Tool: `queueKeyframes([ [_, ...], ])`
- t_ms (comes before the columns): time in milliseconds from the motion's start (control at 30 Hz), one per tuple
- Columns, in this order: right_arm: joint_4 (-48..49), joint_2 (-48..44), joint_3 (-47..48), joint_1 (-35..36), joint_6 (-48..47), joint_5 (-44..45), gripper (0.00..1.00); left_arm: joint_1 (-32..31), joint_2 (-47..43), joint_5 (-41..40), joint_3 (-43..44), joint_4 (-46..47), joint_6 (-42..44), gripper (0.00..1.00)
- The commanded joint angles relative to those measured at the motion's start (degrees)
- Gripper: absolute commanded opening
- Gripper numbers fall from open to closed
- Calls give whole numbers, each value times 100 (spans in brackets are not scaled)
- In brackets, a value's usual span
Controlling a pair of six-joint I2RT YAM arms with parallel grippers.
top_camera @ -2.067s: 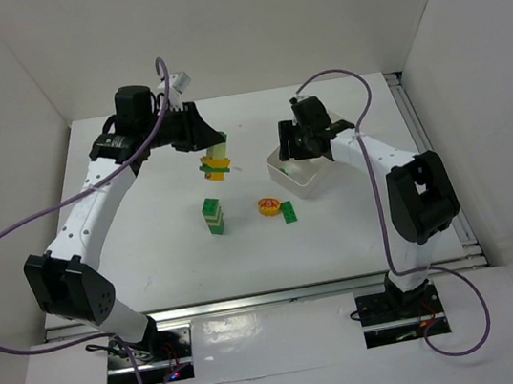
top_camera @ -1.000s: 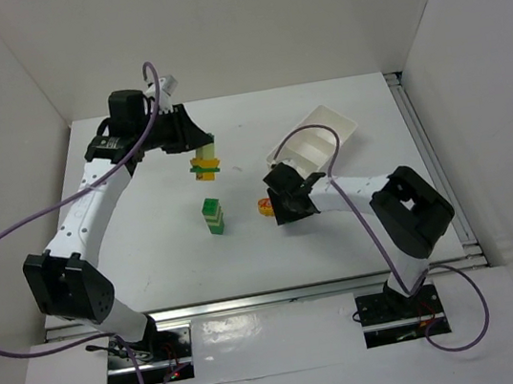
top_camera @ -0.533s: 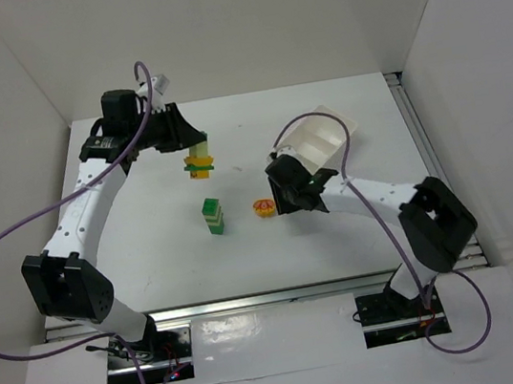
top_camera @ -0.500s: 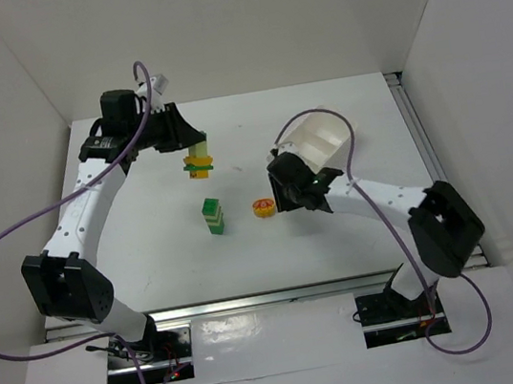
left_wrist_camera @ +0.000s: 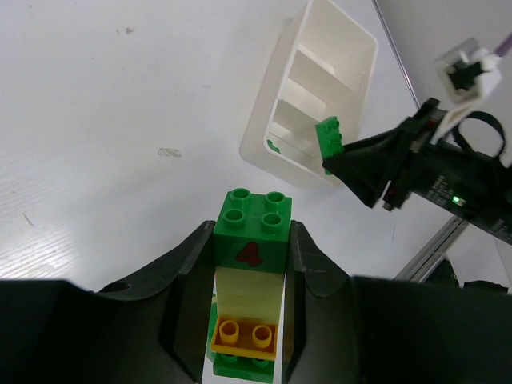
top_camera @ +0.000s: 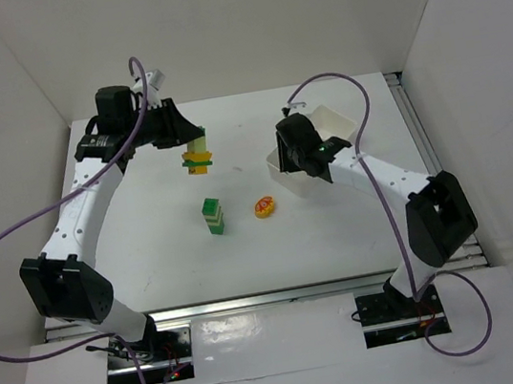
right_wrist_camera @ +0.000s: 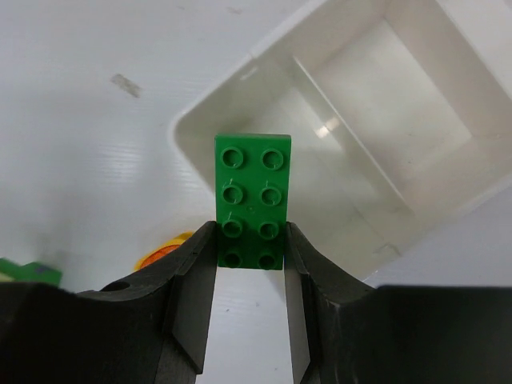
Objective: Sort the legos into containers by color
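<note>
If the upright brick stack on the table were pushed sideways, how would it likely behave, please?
The brick stack stands taller than its base is wide, so it would probably tip rather than slide. It looks like hard plastic, likely stiff and light.

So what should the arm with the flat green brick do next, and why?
Probably ease the right gripper slightly farther over the white tray, then open: the green brick it grips hangs at the tray's near edge, only partly above a compartment.

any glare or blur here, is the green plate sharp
Right wrist: green plate is sharp, one small glint on the tray floor. Left wrist: brick stack crisp, no glare. Top external: even light, soft shadows, no blur.
</note>
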Motion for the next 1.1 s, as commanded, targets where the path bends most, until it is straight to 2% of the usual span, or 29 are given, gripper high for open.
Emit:
queueKeyframes([
  [0,87,215,301,-242,-224,94,24,20,-290,71,192,103,-89,0],
  [100,87,383,450,-410,-277,-247,29,73,-290,71,139,50,-89,0],
  [133,87,461,451,-410,-277,-249,41,73,-290,71,139,50,-89,0],
  [267,-88,515,504,-410,-277,-249,61,73,-290,71,139,50,-89,0],
  [467,-89,-47,311,-218,-225,-126,63,73,-290,124,191,50,-89,0],
  [600,-159,-224,-119,431,38,-196,63,73,-290,124,192,50,-89,0],
  [733,-37,4,-410,941,495,-267,85,73,-290,124,192,50,-141,0],
  [800,-36,284,-410,1057,751,-126,92,73,-290,185,139,50,-141,0],
  [1067,201,1419,-50,1110,822,-47,96,73,-237,124,139,-64,-27,0],
])
